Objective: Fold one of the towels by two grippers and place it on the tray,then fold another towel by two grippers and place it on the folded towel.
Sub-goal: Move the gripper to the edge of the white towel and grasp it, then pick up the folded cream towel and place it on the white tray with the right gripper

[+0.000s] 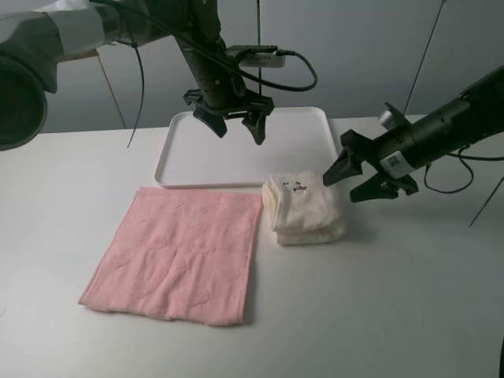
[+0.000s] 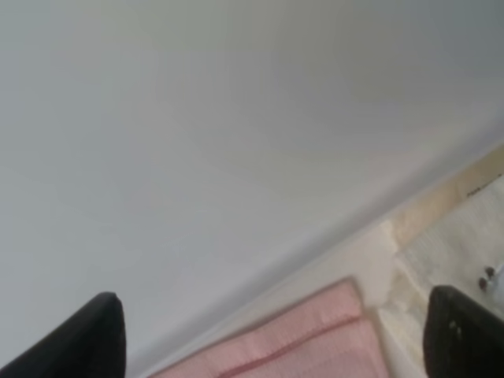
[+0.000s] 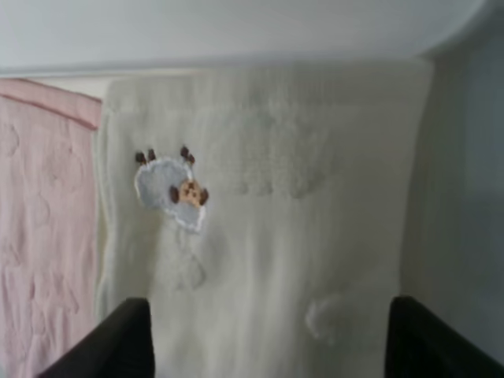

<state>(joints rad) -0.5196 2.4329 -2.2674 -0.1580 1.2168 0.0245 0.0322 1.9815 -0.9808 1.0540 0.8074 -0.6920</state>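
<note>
The cream-white towel [image 1: 304, 209] lies folded into a thick bundle on the table, just off the tray's front right corner, with a small cartoon patch [image 3: 173, 191] on top. The pink towel [image 1: 177, 256] is spread flat to its left. The white tray [image 1: 197, 157] stands behind both with nothing on it. My left gripper [image 1: 239, 135] hangs open above the tray; its wrist view shows the tray [image 2: 236, 157], a corner of the pink towel [image 2: 315, 342] and the cream towel [image 2: 465, 236]. My right gripper [image 1: 340, 190] is open at the folded towel's right side, its fingers apart over the towel [image 3: 276, 236].
The white table [image 1: 409, 299] runs wide to the right and front of the towels. A grey wall rises behind the tray. The pink towel's right edge [image 3: 39, 236] lies close beside the folded bundle.
</note>
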